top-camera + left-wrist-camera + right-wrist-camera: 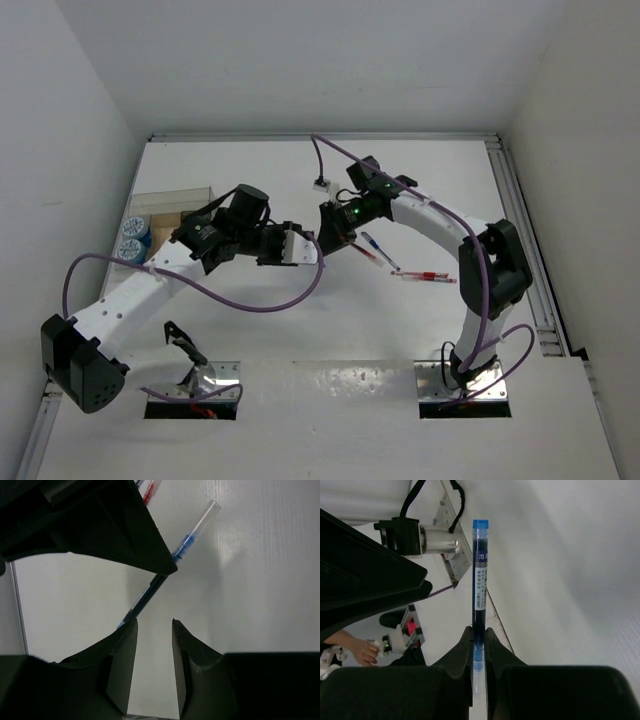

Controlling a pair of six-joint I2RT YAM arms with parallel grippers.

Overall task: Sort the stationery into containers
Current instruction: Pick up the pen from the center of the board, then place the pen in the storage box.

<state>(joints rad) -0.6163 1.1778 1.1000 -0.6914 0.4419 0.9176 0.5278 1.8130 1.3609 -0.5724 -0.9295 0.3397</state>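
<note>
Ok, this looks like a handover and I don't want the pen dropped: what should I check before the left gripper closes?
1. Right gripper shut on the blue pen: ok.
2. Left gripper open: ok.
3. Pen inside the left gripper's gap: not ok, it runs past one fingertip, outside the gap.
4. Clear box close by the left arm: ok.
5. Free room in the clear box: cannot tell.

I saw a slim dark-blue plastic pen (480, 580) with a lighter blue cap and white lettering, thin red pens (432, 276) on the white bench (250, 170), and round blue-white rolls (130, 250).
</note>
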